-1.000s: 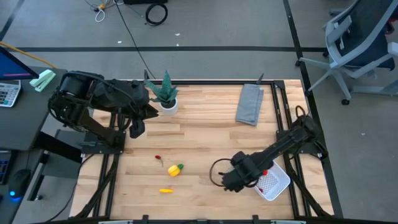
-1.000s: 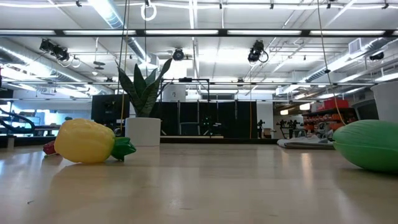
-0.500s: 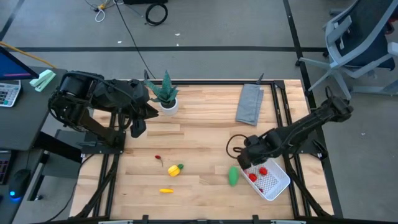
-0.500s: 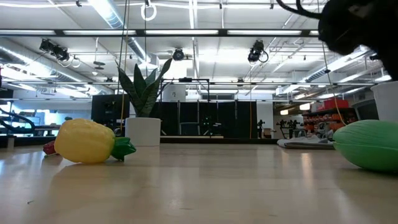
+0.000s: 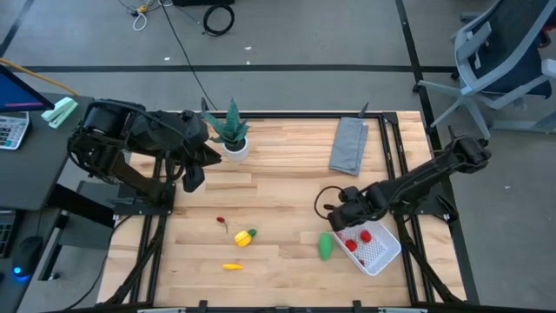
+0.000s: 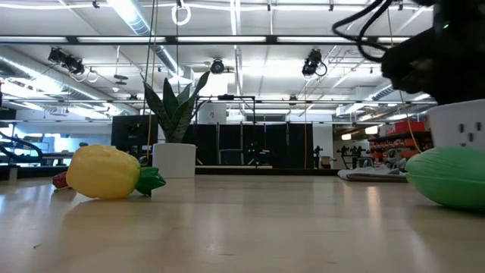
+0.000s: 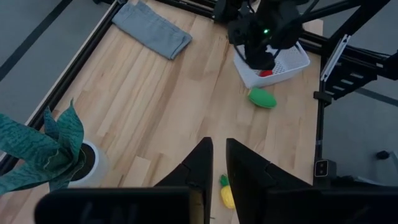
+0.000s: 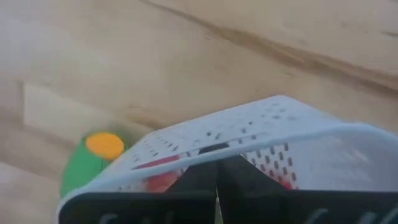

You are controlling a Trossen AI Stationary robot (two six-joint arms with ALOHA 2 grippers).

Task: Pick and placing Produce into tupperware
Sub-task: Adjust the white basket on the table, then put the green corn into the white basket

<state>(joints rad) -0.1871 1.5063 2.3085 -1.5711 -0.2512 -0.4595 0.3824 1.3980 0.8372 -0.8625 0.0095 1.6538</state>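
While pinched at one wall between pressed-together fingers of right gripper (image 5: 341, 216) near the worktop's right edge, seemingly tipped: lower tupperware (image 5: 393, 249) level, keeping red pieces (image 5: 365, 236) inside, avoiding green oblong (image 5: 325, 245) just beside; left gripper (image 5: 191, 181) waiting near left edge.

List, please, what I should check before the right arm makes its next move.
1. Right gripper grip on the tupperware rim: ok, it appears shut on it.
2. Tupperware flat on the table: not sure, the low view shows its base hidden behind the green oblong.
3. Red pieces inside the tupperware: ok, three show.
4. All produce packed: not ok; the green oblong, yellow piece, thin yellow-orange piece and small red piece lie on the table.
5. Left gripper out of the way: ok, near the potted plant.
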